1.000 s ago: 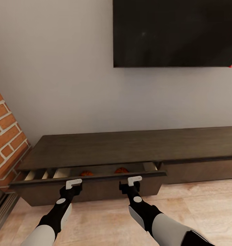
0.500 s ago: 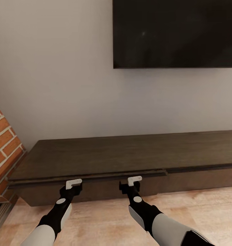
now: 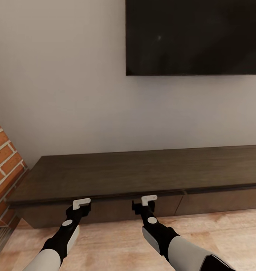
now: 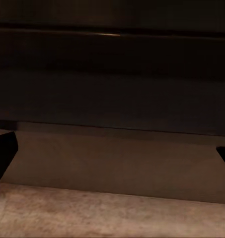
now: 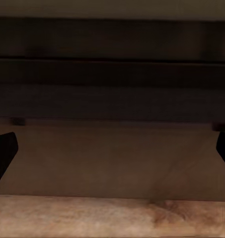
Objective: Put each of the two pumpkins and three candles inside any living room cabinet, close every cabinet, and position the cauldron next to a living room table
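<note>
grey wall [image 3: 60,75], black tv [image 3: 195,37], brick [image 3: 3,162], wood floor [image 3: 116,244].

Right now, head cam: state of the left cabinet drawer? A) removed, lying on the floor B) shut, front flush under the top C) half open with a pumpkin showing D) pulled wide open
B: the drawer front sits flush under the cabinet top, no beige lining or contents showing.

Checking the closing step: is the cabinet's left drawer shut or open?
Shut. The left drawer front sits flush under the cabinet top, in line with the right drawer; no beige lining shows.
</note>
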### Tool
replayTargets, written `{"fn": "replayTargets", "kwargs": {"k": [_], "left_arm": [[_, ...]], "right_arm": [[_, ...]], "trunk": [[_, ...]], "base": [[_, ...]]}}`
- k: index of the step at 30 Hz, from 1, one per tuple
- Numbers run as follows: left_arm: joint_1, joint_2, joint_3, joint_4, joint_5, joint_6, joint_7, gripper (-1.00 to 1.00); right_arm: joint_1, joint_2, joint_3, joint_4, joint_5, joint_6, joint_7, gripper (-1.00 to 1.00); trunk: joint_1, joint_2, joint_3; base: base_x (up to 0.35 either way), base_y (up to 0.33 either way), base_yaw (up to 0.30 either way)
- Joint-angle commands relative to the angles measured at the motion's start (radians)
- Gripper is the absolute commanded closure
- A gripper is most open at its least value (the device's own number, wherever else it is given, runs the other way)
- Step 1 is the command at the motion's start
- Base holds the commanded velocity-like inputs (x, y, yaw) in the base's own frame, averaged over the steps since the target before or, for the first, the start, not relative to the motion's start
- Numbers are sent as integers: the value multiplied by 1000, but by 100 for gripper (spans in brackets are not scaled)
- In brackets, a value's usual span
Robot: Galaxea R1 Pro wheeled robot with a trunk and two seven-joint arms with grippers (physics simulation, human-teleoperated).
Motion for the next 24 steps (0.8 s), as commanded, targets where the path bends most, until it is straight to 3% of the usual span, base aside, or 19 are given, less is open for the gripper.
{"fn": "replayTargets", "kwargs": {"k": [1,8,24], "left_arm": [[-8,0,4,-1,-1,-1,0,-100],[-8,0,4,-1,-1,-1,0,-100],[-8,0,4,-1,-1,5,1,-100]], "right_arm": [[-6,0,9,-3,14,1,-1,-100],[-5,0,9,-3,14,1,-1,-100],[-6,0,9,-4,13,2,-1,-100]], "trunk": [[0,0,0],[0,0,0],[0,0,0]], "base": [[68,33,0],[-43,7,0],[-327,0,0]]}}
